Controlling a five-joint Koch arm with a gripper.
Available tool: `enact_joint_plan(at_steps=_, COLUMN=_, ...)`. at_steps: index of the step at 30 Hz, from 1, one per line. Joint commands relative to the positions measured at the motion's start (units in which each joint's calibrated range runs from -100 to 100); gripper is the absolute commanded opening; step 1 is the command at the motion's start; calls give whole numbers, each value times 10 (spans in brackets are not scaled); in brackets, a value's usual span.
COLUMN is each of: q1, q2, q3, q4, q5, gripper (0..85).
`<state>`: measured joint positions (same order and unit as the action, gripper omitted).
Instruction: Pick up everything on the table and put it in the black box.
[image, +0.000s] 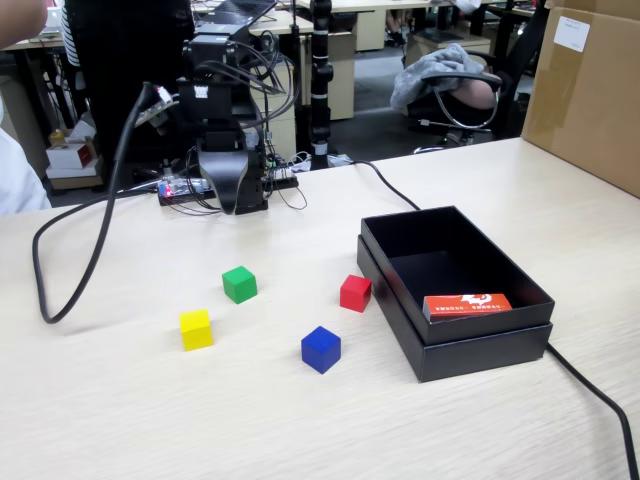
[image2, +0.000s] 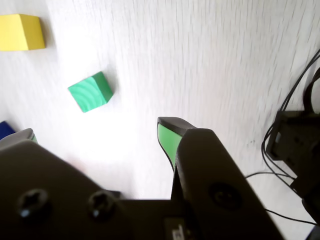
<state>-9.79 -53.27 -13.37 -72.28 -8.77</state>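
Note:
Four small cubes lie on the pale wood table (image: 120, 420): green (image: 239, 284), yellow (image: 196, 329), red (image: 355, 293) and blue (image: 321, 349). The black box (image: 480, 352) stands just right of the red cube. My gripper (image: 234, 205) hangs at the far side of the table, behind the green cube and apart from it. In the wrist view the gripper (image2: 100, 131) is open and holds nothing, its green-padded jaws set wide over bare table. Ahead of it in that view are the green cube (image2: 90, 91), the yellow cube (image2: 20, 32) and a sliver of the blue cube (image2: 6, 129).
An orange-red packet (image: 467, 306) lies inside the box. A big brown carton (image: 590, 90) stands at the back right. One thick black cable (image: 60, 250) loops over the left of the table; another (image: 590, 390) runs past the box. Wires and a board (image: 190, 190) sit at the arm's base.

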Motion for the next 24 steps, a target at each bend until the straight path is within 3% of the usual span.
enact_joint_plan(at_steps=1, q1=-1, q2=34, q3=48, q4=-2, q5=-4, gripper=475)
enact_joint_plan(at_steps=24, q1=16, q2=445, q3=214, q4=6, q5=-15, gripper=479)
